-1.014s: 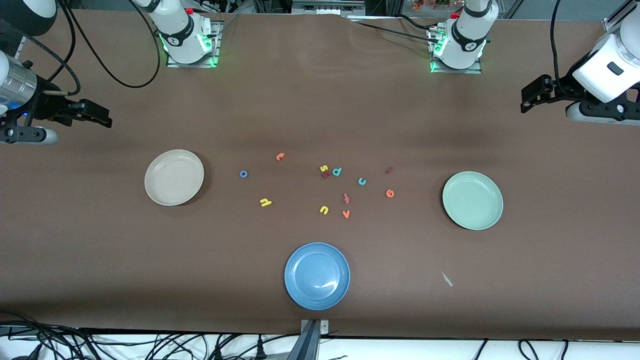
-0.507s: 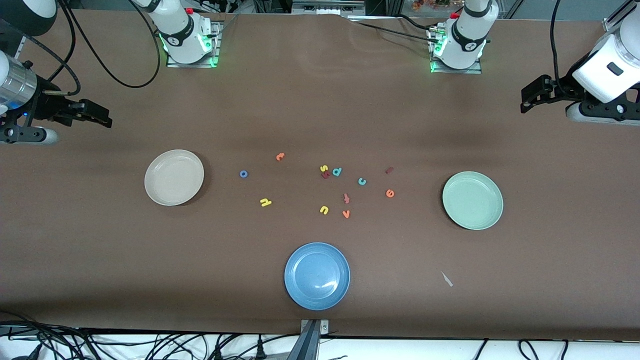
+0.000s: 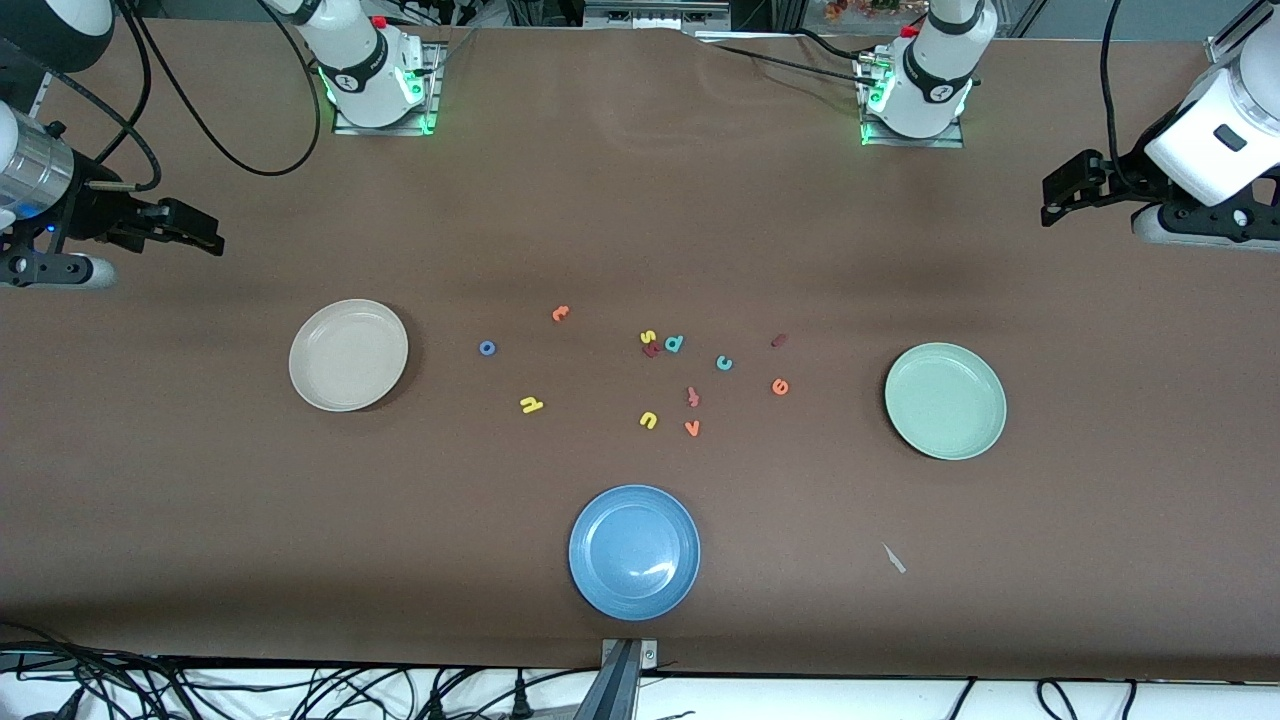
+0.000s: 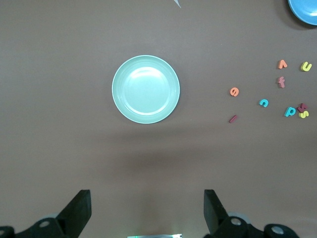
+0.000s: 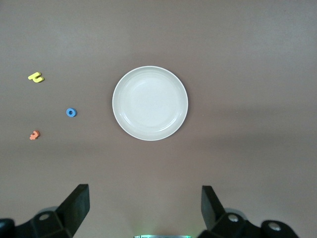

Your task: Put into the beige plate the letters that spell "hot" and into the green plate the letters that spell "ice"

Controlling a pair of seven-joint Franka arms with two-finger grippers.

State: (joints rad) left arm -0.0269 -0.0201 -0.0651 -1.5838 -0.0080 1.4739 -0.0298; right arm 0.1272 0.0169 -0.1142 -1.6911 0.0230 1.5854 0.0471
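Foam letters (image 3: 648, 345) scattered on brown table (image 3: 640, 200), no readable labels.

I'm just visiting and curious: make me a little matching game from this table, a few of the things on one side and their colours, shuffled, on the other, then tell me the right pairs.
Things:
1. ring-shaped o
2. letter h
3. letter e
4. plate nearest the front camera

Colours:
A. orange
B. blue, large and round
C. yellow
D. blue, tiny

Pairs: 1-D, 2-C, 3-A, 4-B.

All three letters lie loose on the brown table, none in any plate yet.
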